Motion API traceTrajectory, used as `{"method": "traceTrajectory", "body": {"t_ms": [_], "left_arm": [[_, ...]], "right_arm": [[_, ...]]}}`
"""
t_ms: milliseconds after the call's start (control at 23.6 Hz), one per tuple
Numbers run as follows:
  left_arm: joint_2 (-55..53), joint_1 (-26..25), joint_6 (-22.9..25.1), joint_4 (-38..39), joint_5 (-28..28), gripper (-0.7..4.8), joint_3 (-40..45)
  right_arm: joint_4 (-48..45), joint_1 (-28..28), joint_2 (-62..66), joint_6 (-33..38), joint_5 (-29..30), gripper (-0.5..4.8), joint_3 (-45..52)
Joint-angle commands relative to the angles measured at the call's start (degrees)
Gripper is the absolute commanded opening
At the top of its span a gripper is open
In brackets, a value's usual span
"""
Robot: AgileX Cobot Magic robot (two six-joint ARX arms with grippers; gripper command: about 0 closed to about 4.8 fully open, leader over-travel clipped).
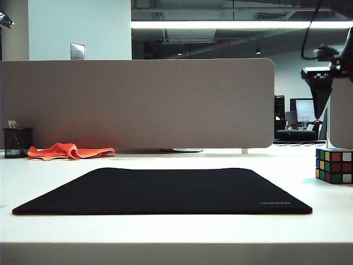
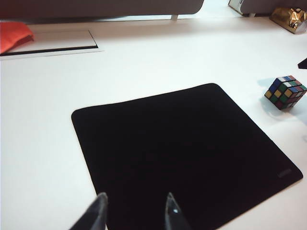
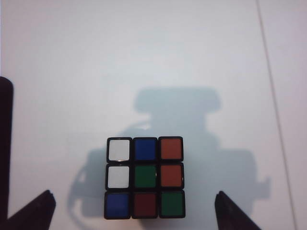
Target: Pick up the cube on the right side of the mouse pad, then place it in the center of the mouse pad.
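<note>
The cube [image 1: 334, 165] sits on the white table just off the right side of the black mouse pad [image 1: 165, 190]; the left wrist view shows the cube [image 2: 286, 92] apart from the mouse pad [image 2: 182, 153]. My right arm [image 1: 321, 77] hangs above the cube. Seen from the right wrist, my right gripper [image 3: 134, 196] stands open high over the cube [image 3: 144, 177], its fingertips wide of the cube on either side, not touching. My left gripper [image 2: 136, 199] is open and empty high up to the left of the pad.
A grey divider panel [image 1: 138, 102] closes off the back of the table. An orange cloth [image 1: 69, 150] and a black pen cup [image 1: 16, 142] lie at the back left. A shiny gold object [image 2: 289, 18] sits beyond the cube.
</note>
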State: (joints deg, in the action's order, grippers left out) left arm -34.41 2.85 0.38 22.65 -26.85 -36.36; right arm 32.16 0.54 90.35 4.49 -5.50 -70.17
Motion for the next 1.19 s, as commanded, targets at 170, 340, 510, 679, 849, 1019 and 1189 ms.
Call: {"method": "traceTrajectory", "body": {"t_ms": [170,340,510,679,849,1019,1189], "left_arm": [[0.1,0.1,0.1,0.9,-0.4,1.53,-0.4],[0.1,0.1,0.1,1.0,-0.4,1.53,-0.4],[0.1,0.1,0.1,1.0,-0.4,1.53,-0.4],[0.1,0.1,0.1,1.6,-0.4,1.53,-0.4],[0.1,0.1,0.1,1.8,-0.4,1.53,-0.4],[0.1,0.1,0.1,1.8,-0.4,1.52,-0.4],[0.1,0.1,0.1,1.7,-0.4,1.52,-0.4]], "right_arm": [[0.3,0.0,4.6,-1.8,-2.7,4.79,-1.1],[0.0,0.0,6.8,-2.0,-3.2,4.79,-1.1],[-0.6,0.0,9.0,-2.0,-3.1,4.79,-1.1],[-1.6,0.0,11.3,-1.9,-2.1,4.79,-1.2],[-2.0,0.0,12.0,-1.9,-1.9,4.79,-1.2],[-2.6,0.0,12.0,-1.9,-1.9,4.25,-1.2],[-2.6,0.0,12.0,-1.9,-1.7,3.15,-1.2]]}}
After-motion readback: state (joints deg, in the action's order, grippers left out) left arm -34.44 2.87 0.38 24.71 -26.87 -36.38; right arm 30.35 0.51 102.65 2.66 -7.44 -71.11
